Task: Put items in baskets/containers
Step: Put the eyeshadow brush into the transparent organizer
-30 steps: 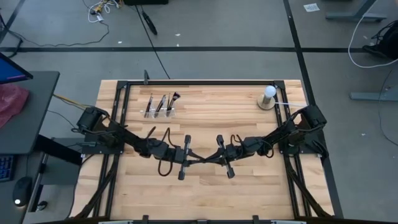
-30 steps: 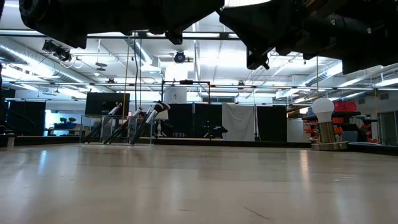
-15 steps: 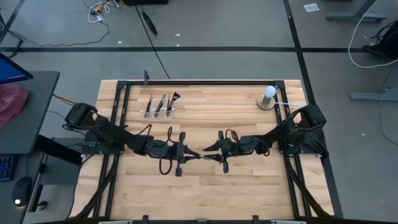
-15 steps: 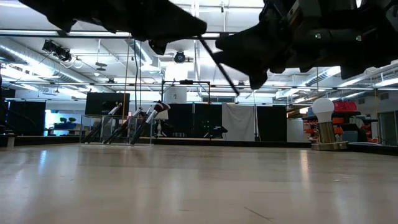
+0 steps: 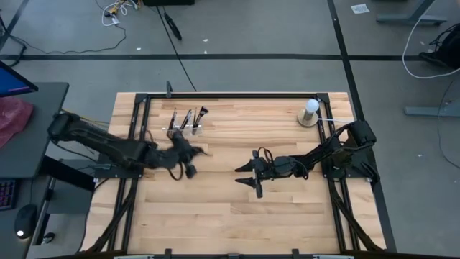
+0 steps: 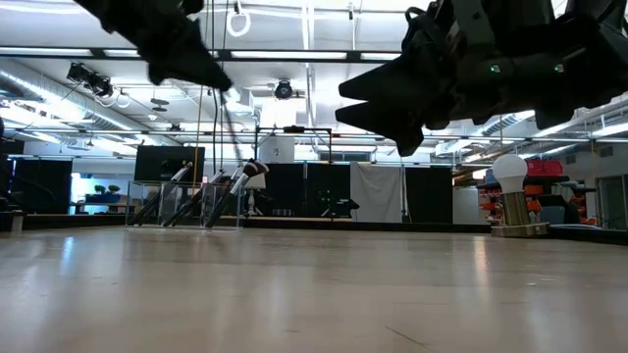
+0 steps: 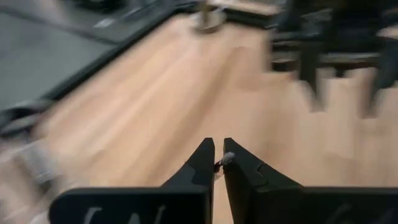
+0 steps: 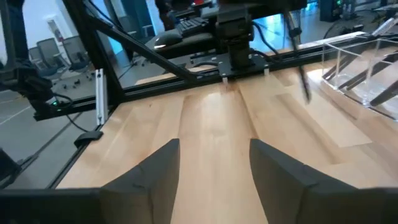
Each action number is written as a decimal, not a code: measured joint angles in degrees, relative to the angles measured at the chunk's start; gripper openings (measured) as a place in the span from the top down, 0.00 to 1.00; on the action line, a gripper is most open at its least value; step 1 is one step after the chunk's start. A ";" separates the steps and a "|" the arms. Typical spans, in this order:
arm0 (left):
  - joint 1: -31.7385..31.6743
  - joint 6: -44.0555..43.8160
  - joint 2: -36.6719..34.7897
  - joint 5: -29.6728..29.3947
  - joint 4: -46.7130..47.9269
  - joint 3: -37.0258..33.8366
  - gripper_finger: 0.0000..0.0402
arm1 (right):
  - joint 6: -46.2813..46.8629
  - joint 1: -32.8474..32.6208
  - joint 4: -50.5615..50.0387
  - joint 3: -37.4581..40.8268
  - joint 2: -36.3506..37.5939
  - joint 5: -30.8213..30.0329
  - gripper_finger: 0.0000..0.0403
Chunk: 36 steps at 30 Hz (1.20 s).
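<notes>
- Left gripper [image 5: 195,154] raised above the wooden surface [image 5: 237,216], just in front of the clear holder [image 5: 185,128]; fingers [image 7: 202,167] pinched together on a thin dark makeup brush [image 6: 225,116].
- Brush seen in the low view hanging slanted below that gripper, clear of the surface; in the left wrist view only its small end [image 7: 226,158] visible between the fingers.
- Clear holder placed near the far left part of the surface, with several brushes [image 5: 188,119] leaning slanted inside it; same holder seen in the low view [image 6: 186,203] and at the edge of the right wrist view [image 8: 367,68].
- Right gripper [image 5: 245,175] held above the middle of the surface, well apart from the holder; fingers [image 8: 152,165] spread wide, nothing between them.
- White bulb on a round base [image 5: 310,112] set at the far right corner.
</notes>
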<state>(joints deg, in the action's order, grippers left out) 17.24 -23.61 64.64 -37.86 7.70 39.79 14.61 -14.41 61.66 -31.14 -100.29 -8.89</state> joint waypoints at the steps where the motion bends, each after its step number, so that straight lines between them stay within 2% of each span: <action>1: -0.79 -1.24 -2.27 -0.83 3.72 -0.01 0.95 | -0.05 0.00 -0.01 -0.01 0.00 -0.34 0.52; 4: -3.96 -5.19 -8.23 -1.50 15.54 1.70 0.96 | -0.07 0.00 0.01 0.00 0.00 -2.08 0.54; 7: -6.81 -7.59 -11.59 -2.24 28.36 6.56 0.96 | -0.08 0.00 -0.01 -0.02 0.00 -3.48 0.55; 12: -12.44 -7.00 -11.84 -2.05 44.41 16.58 0.96 | -0.09 0.35 0.01 0.00 0.00 -4.23 0.56; 16: -18.13 -5.14 -10.90 -0.97 51.52 20.72 0.96 | -0.09 0.52 0.01 -0.02 0.00 -4.27 0.56; 21: -25.94 1.43 -10.95 4.74 51.81 19.44 0.96 | -0.09 0.50 -0.02 0.00 0.00 -4.26 0.56; 26: -32.40 4.22 -10.05 5.82 49.86 15.35 0.96 | -0.11 0.50 -0.04 0.00 0.00 -4.23 0.56; 31: -37.65 9.38 -9.65 13.24 43.55 10.49 0.96 | -0.11 0.50 -0.38 0.00 0.00 -4.23 0.56; 36: -42.26 11.10 -8.40 14.67 40.07 7.82 0.96 | -0.12 0.50 -0.62 0.00 0.00 -4.21 0.56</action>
<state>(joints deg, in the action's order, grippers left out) -25.02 -12.51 56.23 -23.19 47.77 47.62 14.50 -13.91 61.04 -31.14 -100.29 -13.10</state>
